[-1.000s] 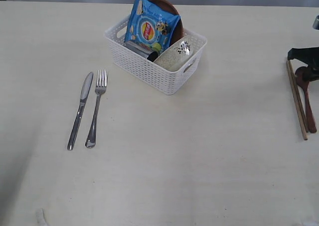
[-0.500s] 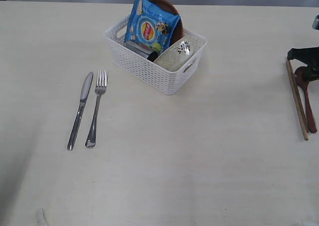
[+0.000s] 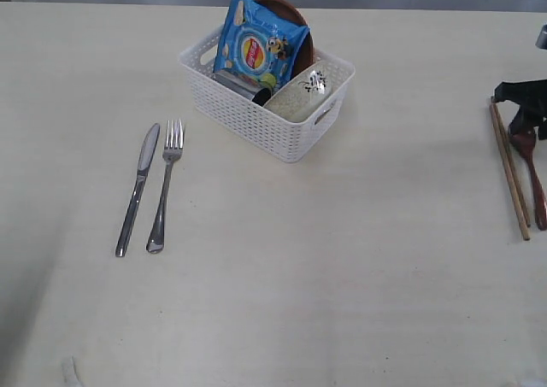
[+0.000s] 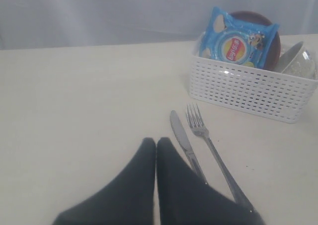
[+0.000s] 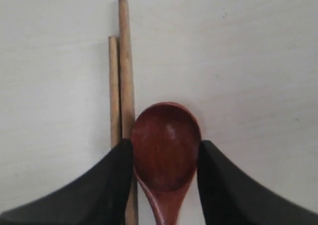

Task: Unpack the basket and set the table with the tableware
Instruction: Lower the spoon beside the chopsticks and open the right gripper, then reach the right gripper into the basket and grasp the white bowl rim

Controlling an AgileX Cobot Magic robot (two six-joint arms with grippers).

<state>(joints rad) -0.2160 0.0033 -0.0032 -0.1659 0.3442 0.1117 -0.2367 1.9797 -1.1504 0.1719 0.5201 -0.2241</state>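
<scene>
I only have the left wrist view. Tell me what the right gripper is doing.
Observer: The right gripper is open, its jaws either side of the head of the dark spoon.
Operator: Say where that spoon lies.
Observer: Flat on the table, right beside two wooden chopsticks.
Operator: List what the basket wall hides from me.
Observer: A steel cup on its side, next to the cream bowl.

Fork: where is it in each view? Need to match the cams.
Exterior: fork lies left of centre, just right of the knife.
Left wrist: fork lies between the knife and the white basket.
Right wrist: not in it.
Shared landmark: the white basket, in the exterior and left wrist views only.
</scene>
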